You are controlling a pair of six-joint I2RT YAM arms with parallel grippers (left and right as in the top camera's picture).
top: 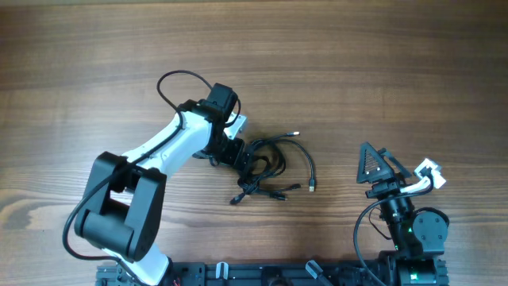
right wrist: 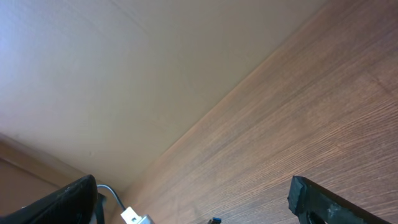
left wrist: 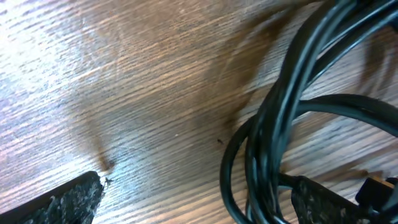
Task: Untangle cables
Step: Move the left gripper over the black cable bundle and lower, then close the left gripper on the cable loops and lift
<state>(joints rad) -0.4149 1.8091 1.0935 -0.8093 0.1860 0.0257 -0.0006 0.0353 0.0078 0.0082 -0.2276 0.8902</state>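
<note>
Cables [top: 258, 181] lie in a loose black tangle near the middle of the wooden table [top: 413, 63], with plug ends trailing out to the right. The left gripper [top: 240, 155] sits low at the tangle's left edge. Its wrist camera shows both fingers [left wrist: 68, 202] spread wide, with looped strands between them, closer to one finger and not pinched. That placement looks meant for closing on a strand to draw it free. The right gripper [top: 370, 165] rests well apart at the right, its fingers also wide and empty, probably to keep clear.
</note>
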